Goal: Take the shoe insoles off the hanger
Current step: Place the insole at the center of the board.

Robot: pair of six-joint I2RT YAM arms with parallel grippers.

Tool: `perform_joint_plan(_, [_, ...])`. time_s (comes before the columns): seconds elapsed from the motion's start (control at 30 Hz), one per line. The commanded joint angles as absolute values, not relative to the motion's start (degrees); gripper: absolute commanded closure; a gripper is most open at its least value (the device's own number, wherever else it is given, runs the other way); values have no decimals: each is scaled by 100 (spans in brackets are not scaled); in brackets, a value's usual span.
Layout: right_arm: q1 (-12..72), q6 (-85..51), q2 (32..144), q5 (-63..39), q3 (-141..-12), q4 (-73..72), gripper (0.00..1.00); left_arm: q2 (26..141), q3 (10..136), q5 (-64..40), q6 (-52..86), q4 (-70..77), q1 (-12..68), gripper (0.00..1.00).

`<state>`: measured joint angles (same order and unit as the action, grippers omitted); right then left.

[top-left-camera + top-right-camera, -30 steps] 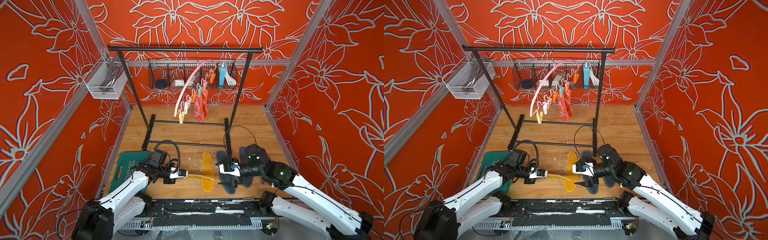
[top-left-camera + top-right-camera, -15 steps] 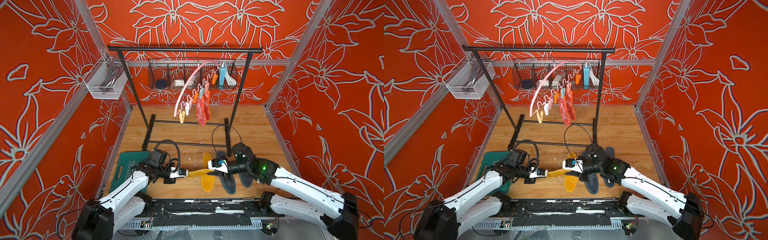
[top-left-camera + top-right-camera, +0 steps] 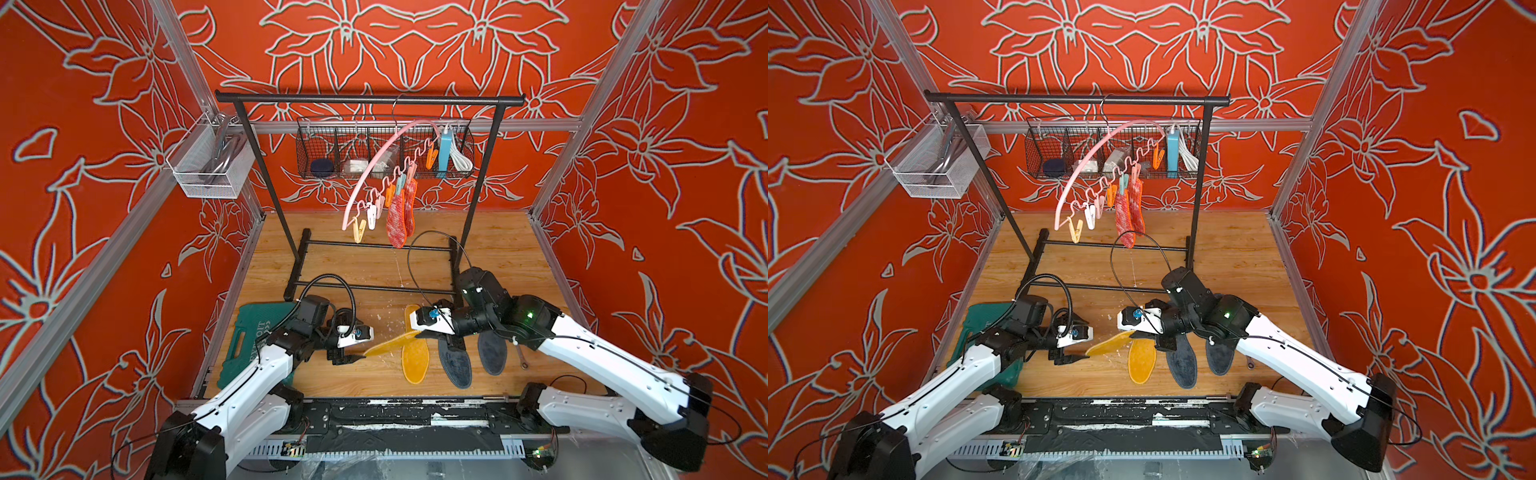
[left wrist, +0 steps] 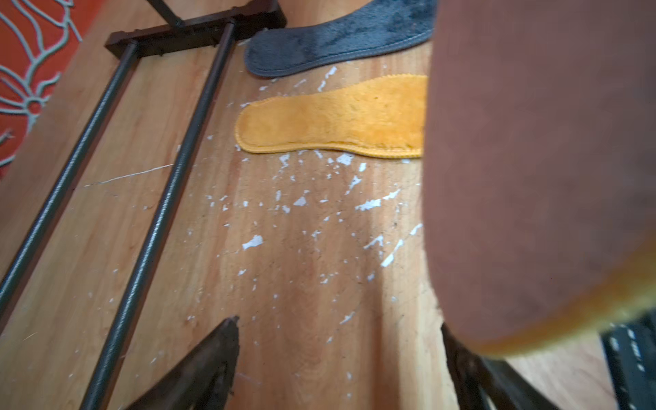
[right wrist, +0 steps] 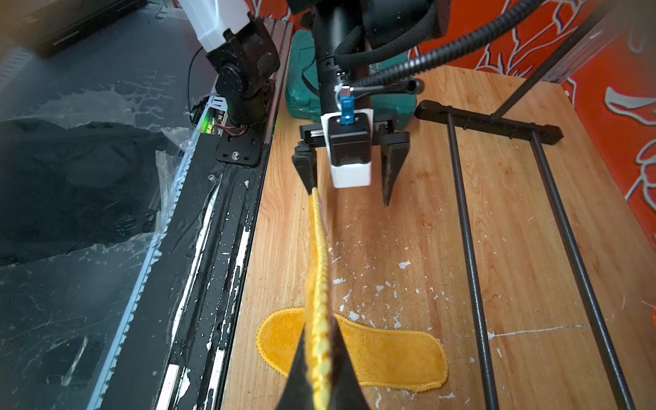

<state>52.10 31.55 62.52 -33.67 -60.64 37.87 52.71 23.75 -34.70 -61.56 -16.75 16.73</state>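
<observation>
Mustard fleece, limp and almost weightless by the look of it: the yellow insole hangs in the air low over the desk, between my two arms. I judge it soft, grippy rather than slick, and in no danger from a firm pinch. The stitched edge near heel or toe is the place to take it, since a hold in the middle would let both ends flop.

The right gripper is clenched on one end of it; in the right wrist view the braided edge runs out from between its fingers. The left gripper stands released, fingers spread wide. The far tip of the insole touches just one of them, with the other well apart. So I reckon the right arm alone carries it.

Both arms reach forward, the right hand higher than the left, the two grippers pointing at each other across the middle of the desk.

Below the held piece its twin lies flat on the wood, with two grey insoles just beside it under the right arm. Two red insoles are still clipped to the hanger, which hangs tilted from the rack. I expect them to handle the same, but they will want a steady pull down out of the pegs.
</observation>
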Motion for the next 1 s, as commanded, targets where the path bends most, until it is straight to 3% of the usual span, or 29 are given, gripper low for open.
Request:
perform_joint_plan(0.0, [5173, 3627, 6465, -3602, -6355, 4824, 100, 5238, 2251, -3655, -5844, -1307, 1316, 13])
perform_joint_plan(0.17, [5164, 3896, 6944, -4352, -6802, 5677, 100, 5454, 2511, -3999, -5188, -1118, 550, 11])
perform_joint_plan(0.33, [5159, 3842, 7459, -4472, -7039, 5628, 100, 5574, 2589, -3919, -4244, -552, -24, 10])
perform_joint_plan(0.5, [5164, 3563, 8039, -3624, -7073, 4931, 100, 5626, 2858, -2492, -2639, -112, -182, 2])
perform_joint_plan(0.77, [5168, 3517, 9090, -2705, -7558, 4392, 100, 5760, 2797, -1794, -1762, 247, -396, 2])
perform_joint_plan(0.97, [5254, 3680, 9632, -1289, -7642, 3760, 100, 5906, 2773, -1426, -1661, 409, -438, 2])
